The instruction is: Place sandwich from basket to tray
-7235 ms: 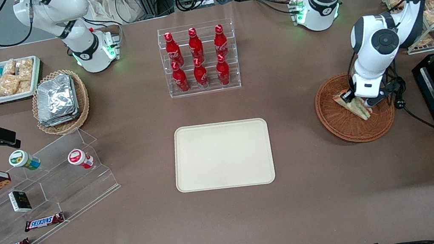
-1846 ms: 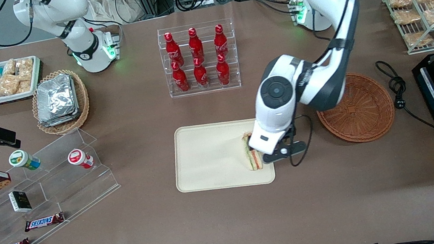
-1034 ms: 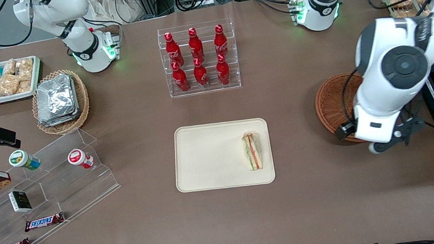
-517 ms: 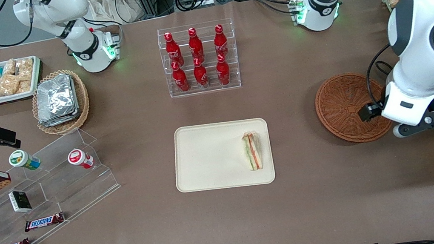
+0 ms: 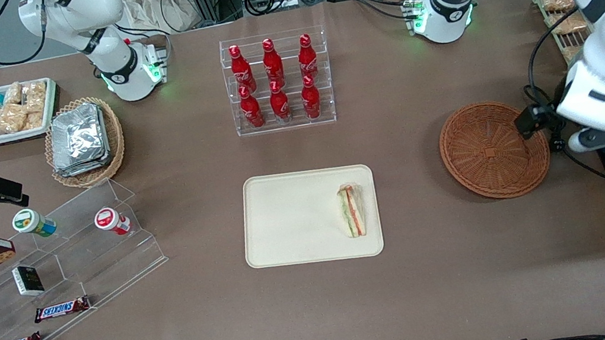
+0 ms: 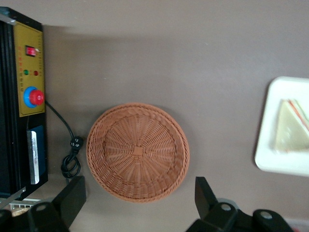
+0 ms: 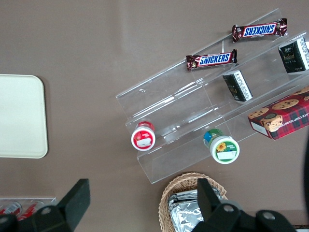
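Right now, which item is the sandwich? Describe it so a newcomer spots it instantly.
Find the cream tray in the middle of the table, nearer the front camera than the rack of red bottles. The sandwich lies on the tray, by the edge closest to the empty reddish-brown basket. It is the only thing on the tray: a white bread wedge with green, orange and red layers. The gripper hovers open above the basket.

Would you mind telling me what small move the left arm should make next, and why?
Probably none beyond parking clear: the sandwich lies on the tray, the basket holds nothing, and the open claw hangs above the basket's rim, holding nothing. The task looks finished.
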Available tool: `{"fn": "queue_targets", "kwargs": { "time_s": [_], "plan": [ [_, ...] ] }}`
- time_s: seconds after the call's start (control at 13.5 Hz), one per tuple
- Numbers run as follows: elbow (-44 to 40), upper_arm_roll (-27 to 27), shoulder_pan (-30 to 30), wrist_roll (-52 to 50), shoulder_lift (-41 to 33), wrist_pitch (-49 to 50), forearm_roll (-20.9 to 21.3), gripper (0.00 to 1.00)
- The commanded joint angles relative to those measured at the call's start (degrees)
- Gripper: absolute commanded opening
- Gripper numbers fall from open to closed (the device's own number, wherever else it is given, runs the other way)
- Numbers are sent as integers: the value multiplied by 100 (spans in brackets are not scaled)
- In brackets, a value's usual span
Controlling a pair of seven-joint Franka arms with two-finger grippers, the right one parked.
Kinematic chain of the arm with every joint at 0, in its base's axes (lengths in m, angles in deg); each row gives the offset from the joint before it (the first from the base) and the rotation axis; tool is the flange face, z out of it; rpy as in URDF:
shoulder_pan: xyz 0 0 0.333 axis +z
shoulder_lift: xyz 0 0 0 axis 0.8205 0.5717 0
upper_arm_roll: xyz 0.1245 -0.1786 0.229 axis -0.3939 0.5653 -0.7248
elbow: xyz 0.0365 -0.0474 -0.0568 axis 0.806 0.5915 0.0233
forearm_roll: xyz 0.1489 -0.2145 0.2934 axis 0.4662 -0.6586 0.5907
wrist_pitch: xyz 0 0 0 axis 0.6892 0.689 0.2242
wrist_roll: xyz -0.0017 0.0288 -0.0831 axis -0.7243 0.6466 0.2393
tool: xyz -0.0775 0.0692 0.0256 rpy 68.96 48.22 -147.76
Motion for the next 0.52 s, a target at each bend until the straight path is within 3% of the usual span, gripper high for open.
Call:
{"fn": "queue_targets", "kwargs": {
  "time_s": [0.0,0.44],
  "plan": [
    [254,71,332,805,-496,267,-237,100],
    [219,71,404,930,-734,460,-343,100]
  ]
}}
